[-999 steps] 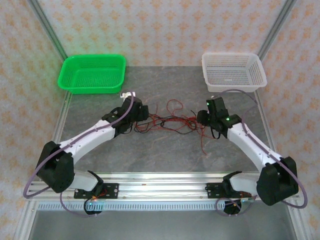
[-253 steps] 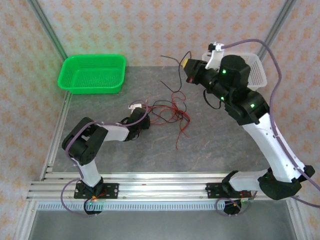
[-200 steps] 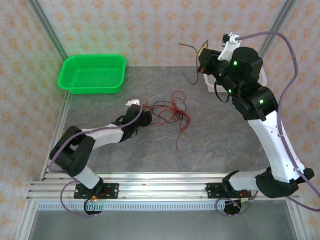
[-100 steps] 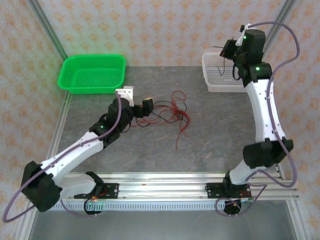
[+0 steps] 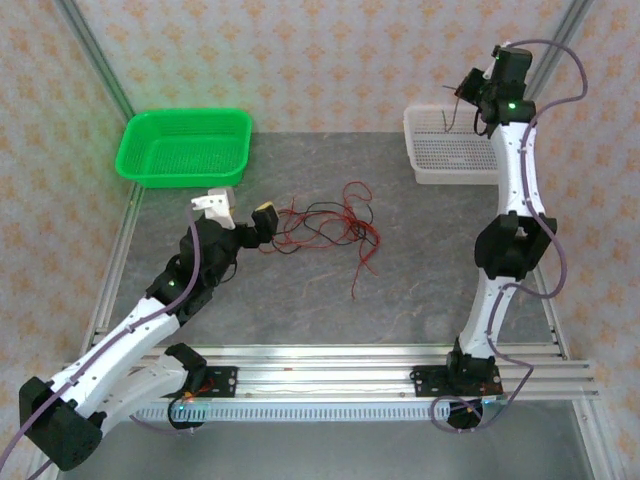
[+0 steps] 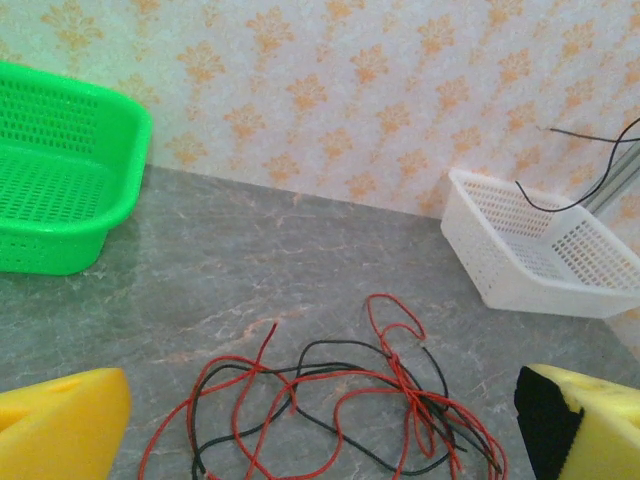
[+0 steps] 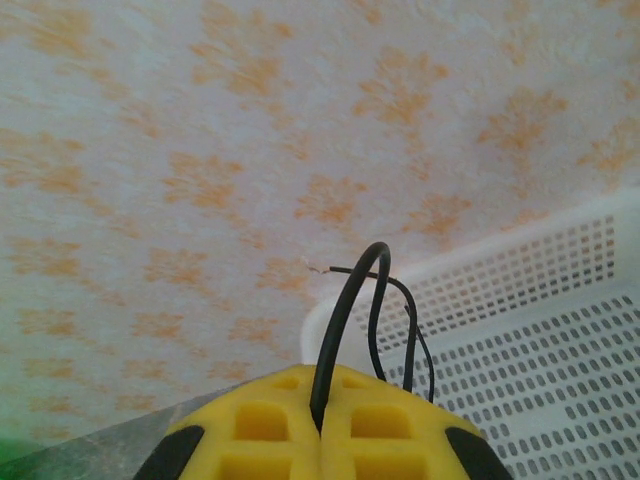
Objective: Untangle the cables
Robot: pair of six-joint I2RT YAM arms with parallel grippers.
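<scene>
Your left jaws are standing wide apart over the grey marbled tabletop [image 5: 420, 290], facing the red and black cables [image 5: 325, 225] lying at its middle. Your right jaws are clamping one black cable [image 7: 345, 300] above the white basket [image 5: 455, 155] at the far right corner, against patterned wallpaper [image 5: 320, 60].

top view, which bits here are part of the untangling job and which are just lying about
Job: heap of red and black wires on the table; black wire pinched in the right tool; white basket near it, probably its drop spot.
Lying about: green basket, nothing near it.
</scene>
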